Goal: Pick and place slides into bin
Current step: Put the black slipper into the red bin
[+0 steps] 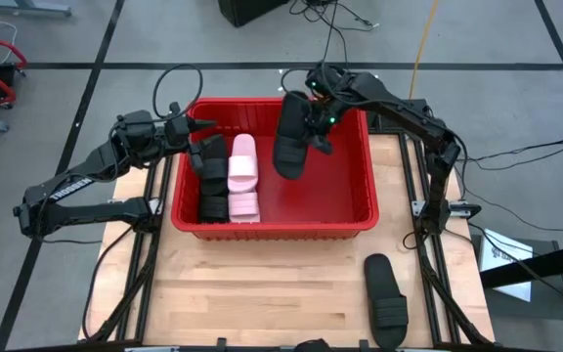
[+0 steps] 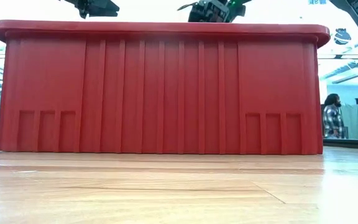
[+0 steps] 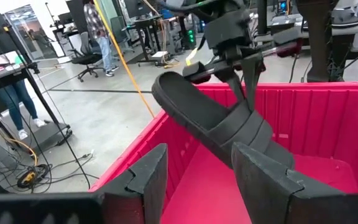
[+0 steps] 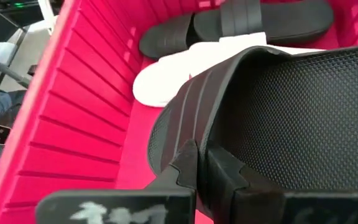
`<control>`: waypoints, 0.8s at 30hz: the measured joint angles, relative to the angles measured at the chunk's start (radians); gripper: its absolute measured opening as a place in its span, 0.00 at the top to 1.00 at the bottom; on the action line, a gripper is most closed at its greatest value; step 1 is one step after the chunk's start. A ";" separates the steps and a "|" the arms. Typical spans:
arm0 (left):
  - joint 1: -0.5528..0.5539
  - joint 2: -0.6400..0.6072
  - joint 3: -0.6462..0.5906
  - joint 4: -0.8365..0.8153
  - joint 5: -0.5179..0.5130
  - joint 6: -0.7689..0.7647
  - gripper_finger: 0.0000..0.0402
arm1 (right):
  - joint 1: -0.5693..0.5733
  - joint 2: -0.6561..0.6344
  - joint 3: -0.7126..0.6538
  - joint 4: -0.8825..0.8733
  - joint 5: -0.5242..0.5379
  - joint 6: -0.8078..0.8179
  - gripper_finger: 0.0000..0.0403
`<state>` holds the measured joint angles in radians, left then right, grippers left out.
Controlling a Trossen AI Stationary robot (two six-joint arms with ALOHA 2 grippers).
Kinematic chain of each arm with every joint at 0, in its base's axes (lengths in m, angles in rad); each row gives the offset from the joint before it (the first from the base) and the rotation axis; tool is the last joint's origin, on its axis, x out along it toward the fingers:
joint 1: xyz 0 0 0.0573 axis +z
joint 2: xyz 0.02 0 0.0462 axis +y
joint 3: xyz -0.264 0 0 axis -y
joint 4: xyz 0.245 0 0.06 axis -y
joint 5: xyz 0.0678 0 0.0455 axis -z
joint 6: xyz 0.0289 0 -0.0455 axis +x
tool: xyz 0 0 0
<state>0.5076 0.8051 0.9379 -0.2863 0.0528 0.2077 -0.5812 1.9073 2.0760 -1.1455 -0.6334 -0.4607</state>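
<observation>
One black slide (image 1: 290,137) hangs clenched by its strap in my right gripper (image 1: 313,125) above the red bin (image 1: 360,221) at upper centre, so I want it lowered over bare floor before letting go, left gripper (image 1: 199,128) idling agape.

Wooden table (image 1: 262,293) — red bin (image 1: 274,228), one black slide (image 1: 387,301).

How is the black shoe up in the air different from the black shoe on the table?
The black shoe in the air hangs tilted over the red bin, pinched by the right gripper. The black shoe on the table lies flat outside the bin, and nothing touches it. Both are black slides with wide straps.
</observation>
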 joint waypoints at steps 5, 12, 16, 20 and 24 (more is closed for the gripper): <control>0.000 0.000 0.000 0.000 0.000 0.000 0.55 | 0.004 0.061 -0.002 -0.053 -0.012 -0.001 0.99; 0.000 0.000 0.000 -0.001 0.002 -0.003 0.55 | 0.046 0.173 -0.004 -0.033 -0.071 -0.013 0.99; 0.000 0.000 0.000 -0.004 0.002 -0.003 0.55 | 0.052 0.200 -0.004 -0.005 -0.162 -0.016 0.99; 0.000 0.000 0.000 -0.015 0.002 -0.003 0.55 | 0.059 0.222 -0.003 0.017 -0.206 -0.009 0.99; 0.000 0.000 0.000 -0.027 0.002 -0.007 0.55 | 0.076 0.225 -0.021 0.054 -0.207 -0.005 0.99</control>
<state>0.5076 0.8051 0.9379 -0.3134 0.0551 0.2008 -0.5053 2.1320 2.0547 -1.0913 -0.8404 -0.4653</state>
